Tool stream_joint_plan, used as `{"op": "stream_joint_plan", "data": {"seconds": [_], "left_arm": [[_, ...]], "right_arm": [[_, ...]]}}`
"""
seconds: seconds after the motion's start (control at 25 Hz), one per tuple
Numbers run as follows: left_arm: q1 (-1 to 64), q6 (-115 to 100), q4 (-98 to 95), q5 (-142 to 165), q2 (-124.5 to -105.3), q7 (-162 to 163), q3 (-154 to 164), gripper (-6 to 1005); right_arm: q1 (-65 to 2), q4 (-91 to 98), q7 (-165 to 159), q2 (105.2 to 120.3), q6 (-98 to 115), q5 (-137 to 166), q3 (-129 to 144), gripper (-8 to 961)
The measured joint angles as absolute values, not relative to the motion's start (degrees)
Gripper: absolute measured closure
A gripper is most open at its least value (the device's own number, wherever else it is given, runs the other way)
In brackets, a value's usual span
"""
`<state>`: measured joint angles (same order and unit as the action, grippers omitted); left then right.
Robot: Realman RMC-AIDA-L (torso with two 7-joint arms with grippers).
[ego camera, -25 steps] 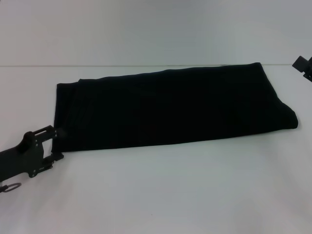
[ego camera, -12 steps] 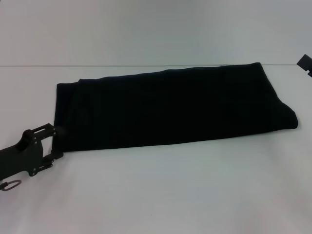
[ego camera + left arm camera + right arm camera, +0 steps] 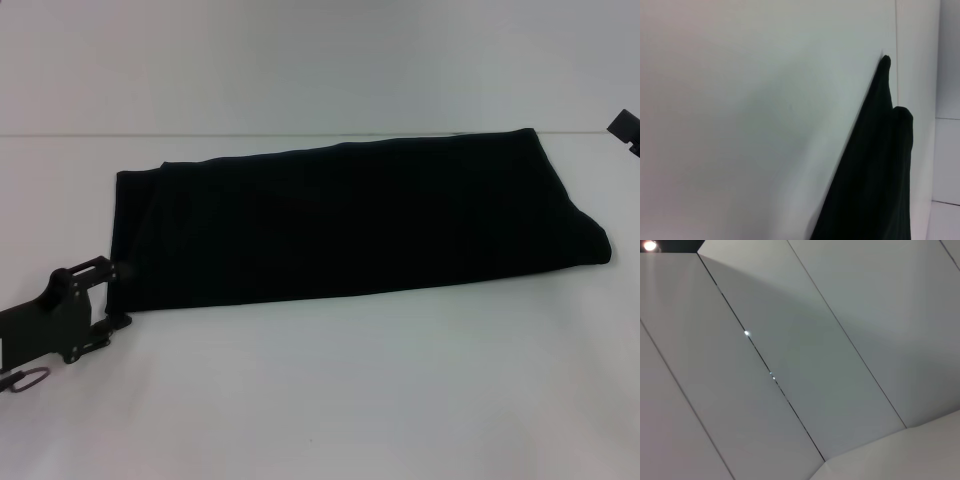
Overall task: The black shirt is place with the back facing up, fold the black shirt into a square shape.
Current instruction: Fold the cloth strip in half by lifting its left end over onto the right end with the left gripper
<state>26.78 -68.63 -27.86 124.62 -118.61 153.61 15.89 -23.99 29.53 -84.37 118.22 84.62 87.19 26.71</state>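
I see the black shirt (image 3: 350, 220) folded into a long band across the middle of the white tabletop (image 3: 330, 400). My left pincer (image 3: 112, 292) sits at its eight o'clock corner, fingers apart around the edge. The right pincer (image 3: 625, 130) hangs at two o'clock, well apart; I cannot tell its state.
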Motion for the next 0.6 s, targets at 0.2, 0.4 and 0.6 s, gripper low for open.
{"op": "stream_joint_plan", "data": {"seconds": [0.2,0.4,0.6], "left_arm": [[28.8,-65.7,-25.8,124.6,-118.65,153.8,16.7,399],[32.6,-62.1,-24.5,124.6,-118.91,153.1,16.8,410],[36.4,-61.0,-24.5,124.4,-119.38,151.4,16.7,421]], "right_arm": [[-24.0,29.5,-84.5,118.22,84.4,87.2,26.5,71],[-24.0,29.4,-85.4,118.1,84.7,87.2,26.1,70],[-24.0,29.4,-86.0,117.96,85.3,87.2,25.3,70]]}}
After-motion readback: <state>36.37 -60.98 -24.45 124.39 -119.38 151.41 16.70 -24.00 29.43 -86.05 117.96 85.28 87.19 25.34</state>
